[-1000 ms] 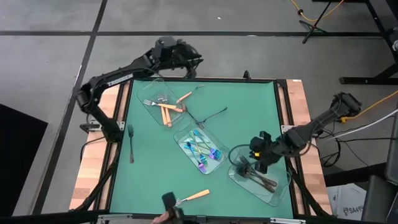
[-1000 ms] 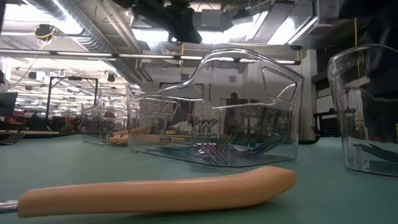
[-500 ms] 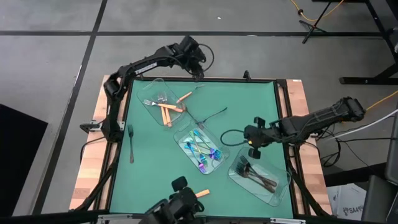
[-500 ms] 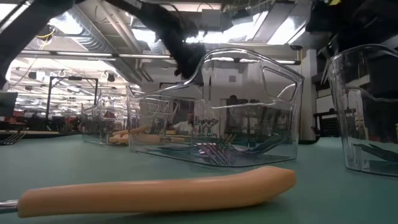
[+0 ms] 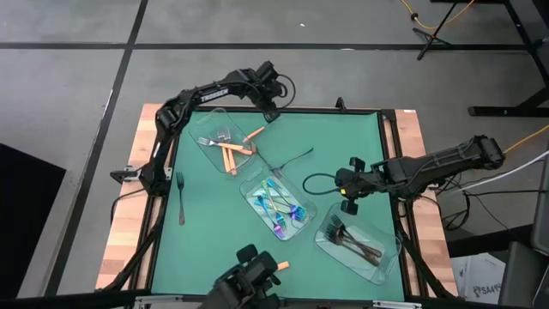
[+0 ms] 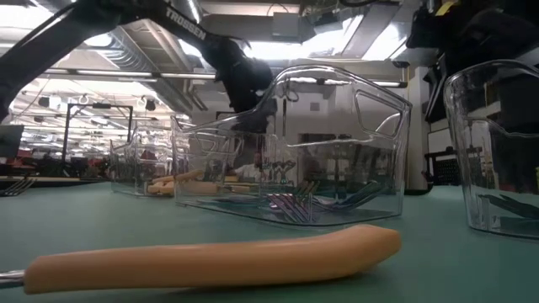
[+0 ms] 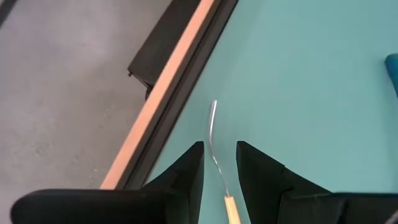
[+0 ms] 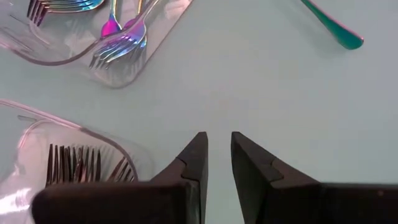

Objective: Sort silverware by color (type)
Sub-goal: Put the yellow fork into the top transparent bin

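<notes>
My left gripper (image 5: 272, 109) (image 7: 219, 163) is open at the table's far edge. Its fingers hang above the thin silver stem (image 7: 213, 134) of an orange-handled utensil (image 5: 257, 131), which lies by the left tray's far corner. My right gripper (image 5: 346, 189) (image 8: 219, 155) is slightly open and holds nothing. It hovers over the mat between the middle tray (image 5: 276, 204) of iridescent forks (image 8: 118, 40) and the right tray (image 5: 356, 242) of dark forks (image 8: 71, 165). Another orange-handled fork (image 5: 274, 267) (image 6: 210, 257) lies at the near edge.
The left tray (image 5: 225, 142) holds orange-handled utensils. A dark fork (image 5: 181, 197) lies on the mat's left side. A thin utensil (image 5: 287, 158) with a teal handle end (image 8: 339, 36) lies mid-table. A dark object (image 5: 247, 281) sits at the near edge. Bare mat lies between the trays.
My left gripper has come down from beyond the far edge to hang over the mat by the orange-handled utensil's stem. My right gripper has moved away from over the right tray, toward the far edge and slightly left, and now hangs over bare mat.
</notes>
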Robot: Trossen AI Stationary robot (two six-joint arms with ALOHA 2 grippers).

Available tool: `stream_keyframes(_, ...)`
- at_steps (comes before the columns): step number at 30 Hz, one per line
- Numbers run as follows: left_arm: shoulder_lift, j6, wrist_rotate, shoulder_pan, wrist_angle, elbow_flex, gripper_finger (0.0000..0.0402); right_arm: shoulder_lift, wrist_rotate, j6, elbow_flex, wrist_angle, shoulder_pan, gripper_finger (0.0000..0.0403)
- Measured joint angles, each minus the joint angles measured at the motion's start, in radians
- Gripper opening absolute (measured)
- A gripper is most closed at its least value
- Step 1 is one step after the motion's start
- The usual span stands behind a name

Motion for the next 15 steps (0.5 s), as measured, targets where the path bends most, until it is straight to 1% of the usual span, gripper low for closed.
stream_keyframes(9, 0.027, -0.001, -0.001, -0.001, -0.069, -0.005, 0.0089, 0.0, 0.0, 0.0, 0.0, 0.0, 0.0, 0.0057)
stream_keyframes(15, 0.031, 0.001, 0.004, -0.007, -0.075, -0.076, 0.0089, 0.0, -0.001, 0.0, 0.0, 0.0, 0.0, 0.0057)
